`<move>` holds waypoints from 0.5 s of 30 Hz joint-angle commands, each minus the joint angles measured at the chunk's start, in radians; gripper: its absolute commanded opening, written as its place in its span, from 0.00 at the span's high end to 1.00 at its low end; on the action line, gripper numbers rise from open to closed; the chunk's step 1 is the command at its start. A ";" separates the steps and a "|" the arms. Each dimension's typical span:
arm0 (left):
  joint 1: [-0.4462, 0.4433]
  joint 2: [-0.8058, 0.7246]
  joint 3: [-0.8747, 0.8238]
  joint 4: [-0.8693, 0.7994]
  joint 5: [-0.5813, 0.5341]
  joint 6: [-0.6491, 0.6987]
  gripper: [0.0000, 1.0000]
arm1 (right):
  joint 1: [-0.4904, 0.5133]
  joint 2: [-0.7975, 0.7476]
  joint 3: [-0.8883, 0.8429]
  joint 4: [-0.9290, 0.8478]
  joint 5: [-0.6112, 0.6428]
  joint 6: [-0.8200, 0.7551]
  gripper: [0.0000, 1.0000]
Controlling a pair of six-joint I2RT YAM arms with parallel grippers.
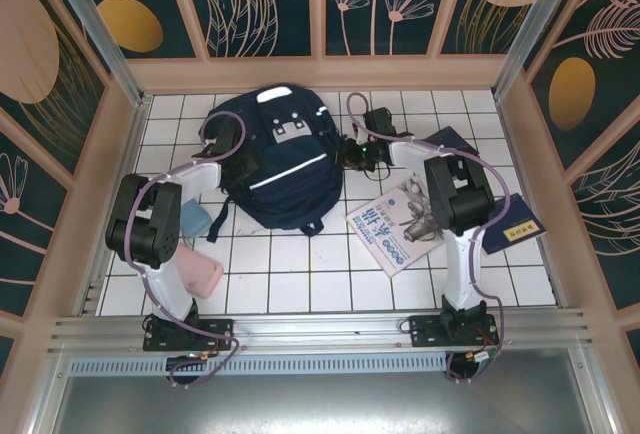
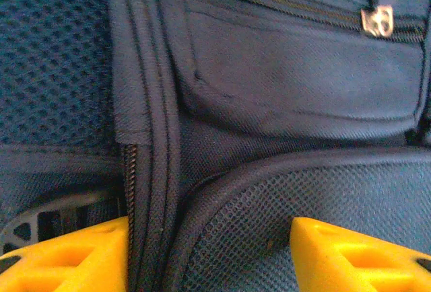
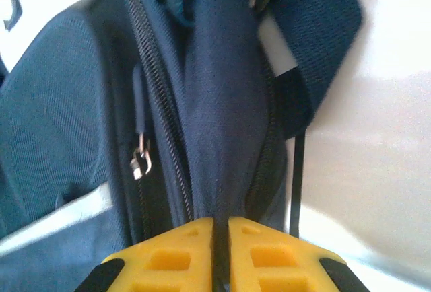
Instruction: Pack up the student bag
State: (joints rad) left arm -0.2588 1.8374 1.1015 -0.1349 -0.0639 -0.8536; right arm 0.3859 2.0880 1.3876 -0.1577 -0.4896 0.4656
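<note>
While the right gripper (image 3: 221, 237) pinches a fold (image 3: 222, 117) of the student bag (image 1: 285, 169), seemingly to brace it, the left gripper (image 2: 209, 255) straddles its seam (image 2: 151, 171), jaws apart.

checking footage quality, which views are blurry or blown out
Top external: sharp and evenly lit, backpack clear. Left wrist: close-up fabric soft, zipper pull glaring and smeared. Right wrist: table at right blown out white, strap blurry.
</note>
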 commanded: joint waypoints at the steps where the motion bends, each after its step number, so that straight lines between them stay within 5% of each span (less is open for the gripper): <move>1: -0.012 0.022 0.053 -0.005 0.032 0.037 0.37 | 0.046 -0.126 -0.125 0.000 -0.109 0.030 0.86; 7: -0.012 -0.053 0.030 -0.070 -0.030 0.091 0.24 | 0.023 -0.334 -0.300 -0.057 0.032 -0.002 0.78; 9: -0.012 -0.075 0.039 -0.104 -0.028 0.127 0.22 | -0.012 -0.391 -0.318 -0.059 0.084 -0.002 0.65; 12: -0.015 -0.098 0.060 -0.154 -0.024 0.166 0.20 | -0.054 -0.420 -0.328 -0.018 0.099 0.024 0.52; 15: -0.031 -0.117 0.083 -0.199 -0.040 0.196 0.20 | -0.065 -0.377 -0.293 0.003 0.087 0.030 0.51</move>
State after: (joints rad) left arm -0.2726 1.7596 1.1454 -0.2535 -0.0822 -0.7181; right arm 0.3260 1.6897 1.0748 -0.1791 -0.4271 0.4824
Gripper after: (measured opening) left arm 0.801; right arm 0.492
